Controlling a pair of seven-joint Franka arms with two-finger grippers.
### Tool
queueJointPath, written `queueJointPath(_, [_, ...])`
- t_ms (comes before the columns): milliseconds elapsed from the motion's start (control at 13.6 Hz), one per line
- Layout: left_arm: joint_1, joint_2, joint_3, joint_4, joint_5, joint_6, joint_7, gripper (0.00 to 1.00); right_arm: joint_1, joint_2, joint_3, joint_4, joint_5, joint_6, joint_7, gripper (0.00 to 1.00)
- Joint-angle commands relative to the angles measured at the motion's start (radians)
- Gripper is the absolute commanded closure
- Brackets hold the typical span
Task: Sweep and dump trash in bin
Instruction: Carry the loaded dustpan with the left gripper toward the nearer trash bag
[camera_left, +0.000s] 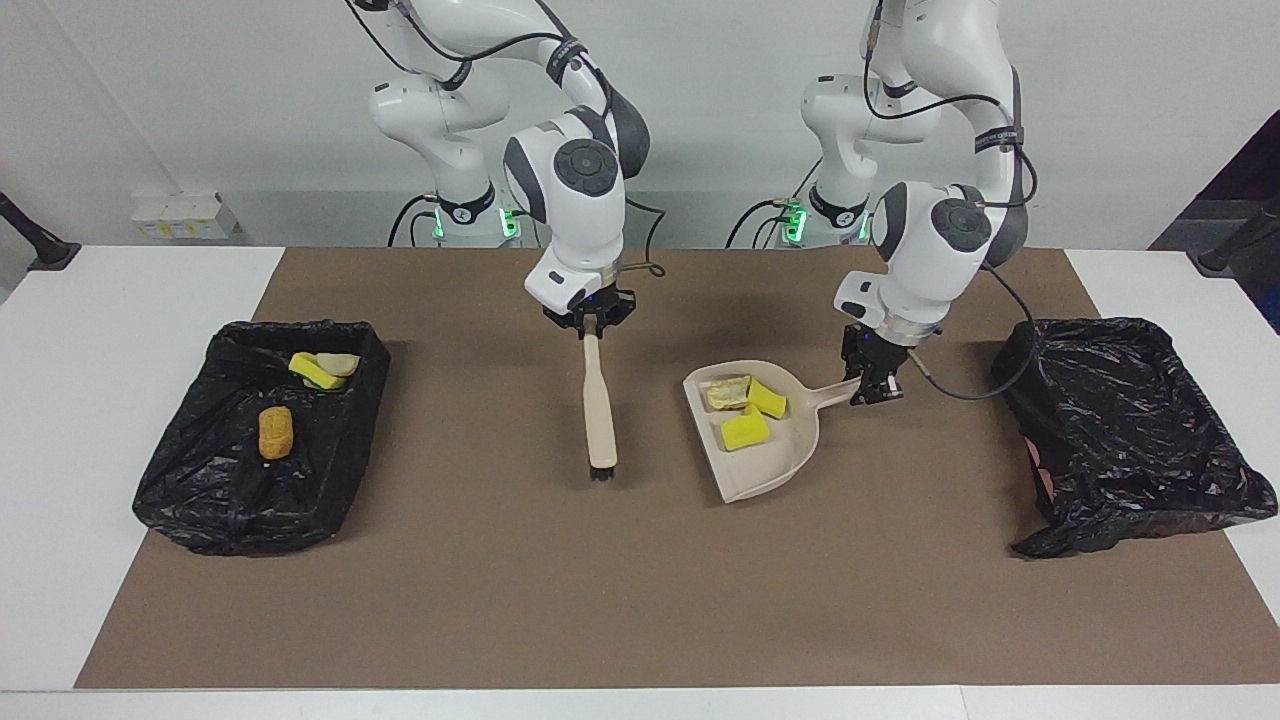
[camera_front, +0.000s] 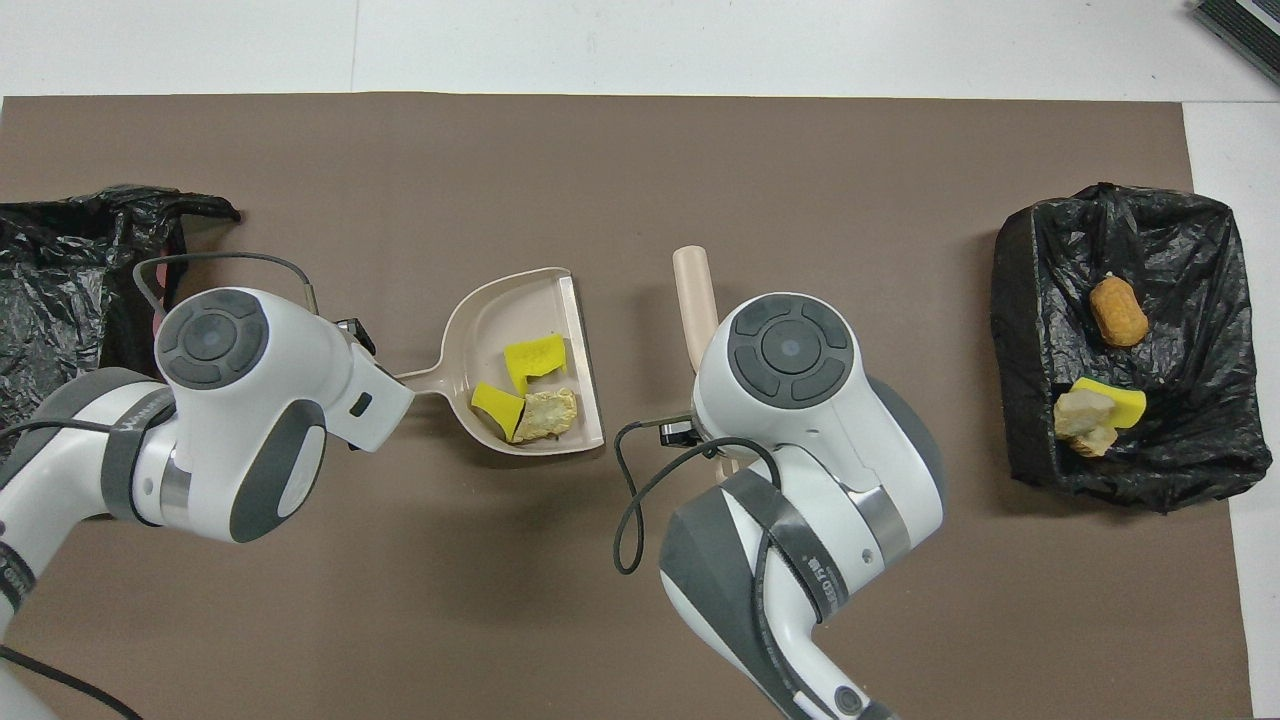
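The dustpan is held by its handle in the left pincer, clamped shut on it, over the brown mat near the middle of the worktop. Three pieces of trash are carried in it — two yellow sponge chunks and a tan lump. The hand brush is gripped at its handle end by the right pincer, bristles hanging down beside the dustpan. More scraps lie in the black-lined bin at the right arm's end; a second lined bin sits at the left arm's end.

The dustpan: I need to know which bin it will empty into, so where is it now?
The dustpan, carrying the trash, sits mid-mat in the facing view, held by its handle in the left hand, between the hand brush and the left arm's bin.
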Motion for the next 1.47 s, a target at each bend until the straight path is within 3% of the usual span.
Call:
queueJointPath(0, [0.057,0.011,-0.004,0.121,-0.035,-0.114,0.064,1.0,0.026,-0.053,0.013,-0.049,-0.001,0.053,0.109,1.0])
queueJointPath(441, [0.195,0.062,0.001,0.384,-0.014,-0.384,0.183,1.0,0.15,-0.076,0.016,-0.045,0.086,0.07,0.225,1.0])
queueJointPath(662, [0.3,0.099,0.004,0.496,0.038,-0.496,0.293,1.0,0.147,-0.071,0.015,-0.039,0.086,0.071,0.21,1.0])
queueJointPath(1103, [0.545,0.112,0.006,0.528,0.089,-0.506,0.622,1.0,0.138,-0.064,0.015,-0.039,0.086,0.101,0.2,1.0])
queueJointPath(1250, [0.645,0.132,0.006,0.586,0.098,-0.514,0.685,1.0,0.138,-0.064,0.015,-0.039,0.086,0.101,0.2,1.0])
queueJointPath(1397, [0.676,0.195,0.006,0.695,0.174,-0.512,0.699,1.0,0.132,-0.062,0.015,-0.038,0.086,0.107,0.2,1.0])
